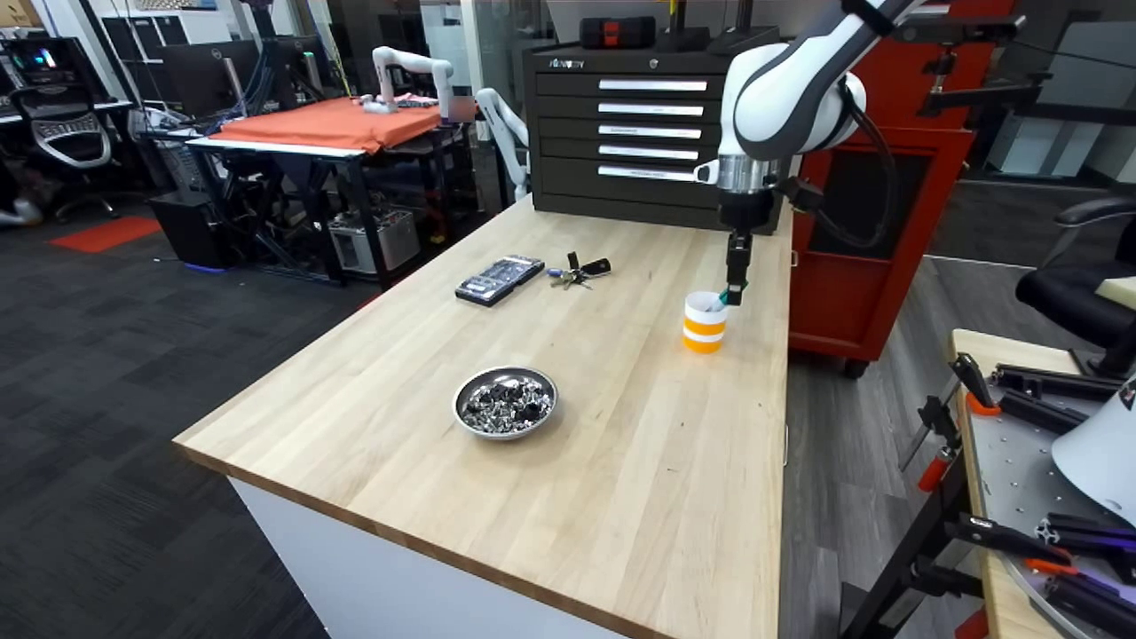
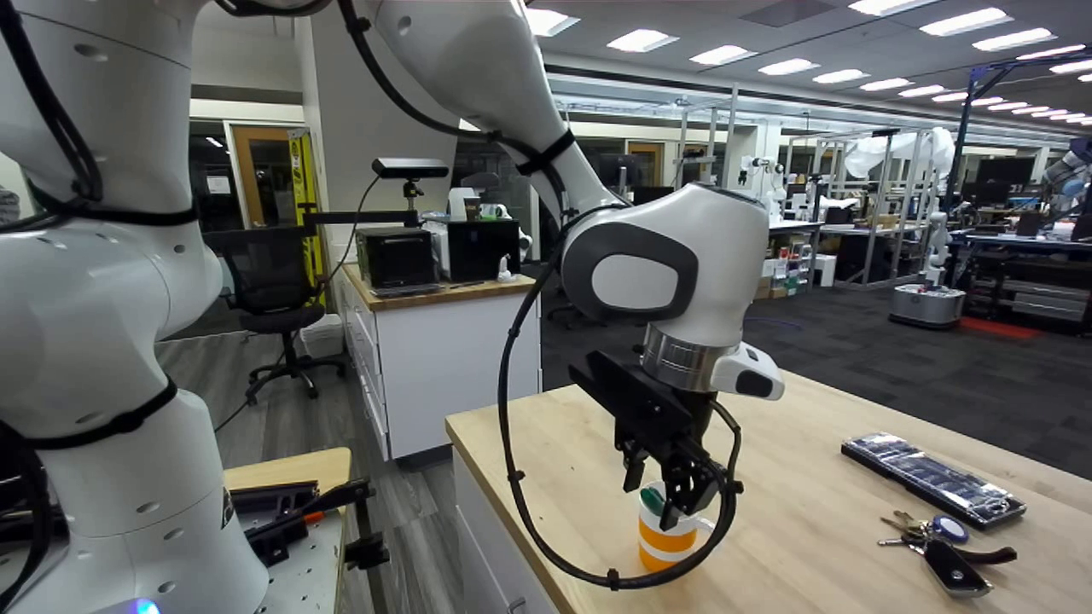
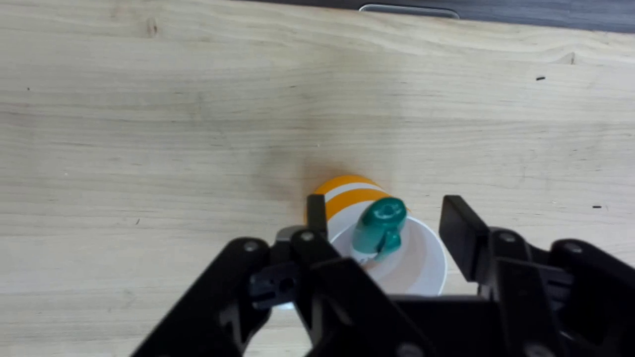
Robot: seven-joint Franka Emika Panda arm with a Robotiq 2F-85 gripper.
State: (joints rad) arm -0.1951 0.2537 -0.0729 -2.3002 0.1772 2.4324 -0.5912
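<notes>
leaning in a mug [image 1: 704, 328], glossy green-capped marker [image 3: 378, 225]; mug white, orange-banded

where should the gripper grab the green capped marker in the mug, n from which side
Probably the green cap, pinched from above: that end tilts up past the rim of the striped mug, while the rest sits inside. The open gripper straddles it.
</notes>
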